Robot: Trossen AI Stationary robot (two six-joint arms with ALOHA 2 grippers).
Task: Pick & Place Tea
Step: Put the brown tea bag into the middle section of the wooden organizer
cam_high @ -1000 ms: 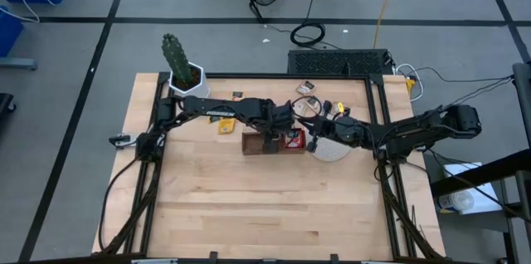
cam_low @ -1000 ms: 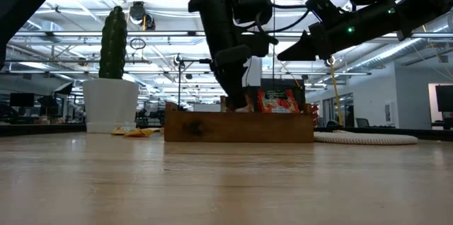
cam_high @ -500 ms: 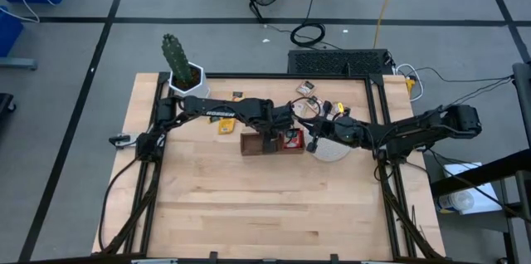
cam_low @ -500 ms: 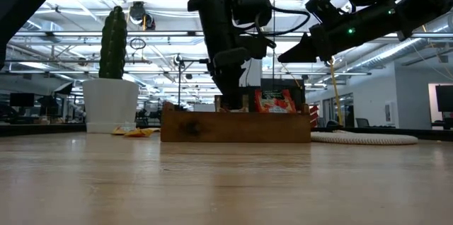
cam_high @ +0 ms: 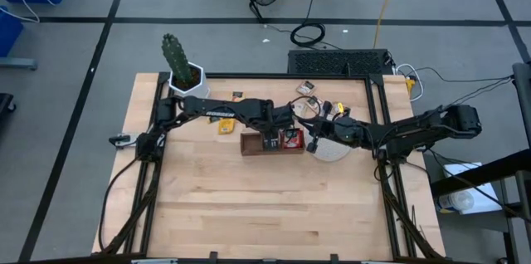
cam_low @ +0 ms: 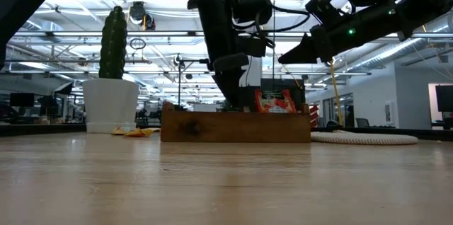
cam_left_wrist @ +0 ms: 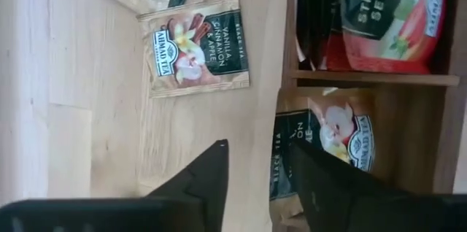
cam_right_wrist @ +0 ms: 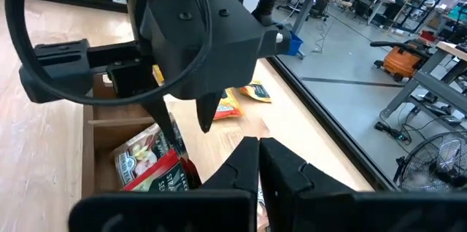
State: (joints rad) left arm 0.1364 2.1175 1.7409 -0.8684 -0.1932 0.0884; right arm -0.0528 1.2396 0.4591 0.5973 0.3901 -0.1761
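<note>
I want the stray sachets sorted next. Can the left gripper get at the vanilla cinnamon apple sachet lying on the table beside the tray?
Probably yes. The left gripper hangs open over the tray wall, and the sachet lies flat on bare wood just outside, uncovered.

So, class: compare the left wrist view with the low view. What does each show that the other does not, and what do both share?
Only the left wrist view: a tan sachet lying flat on the table outside the wooden tray, and another tan sachet lying inside a compartment just ahead of the left gripper, whose jaws stand apart.

Only the low view: the cactus in its white pot, the whitish disc, and the right gripper raised above the tray.

Both: the tray, the red sachet, and the left gripper.
</note>
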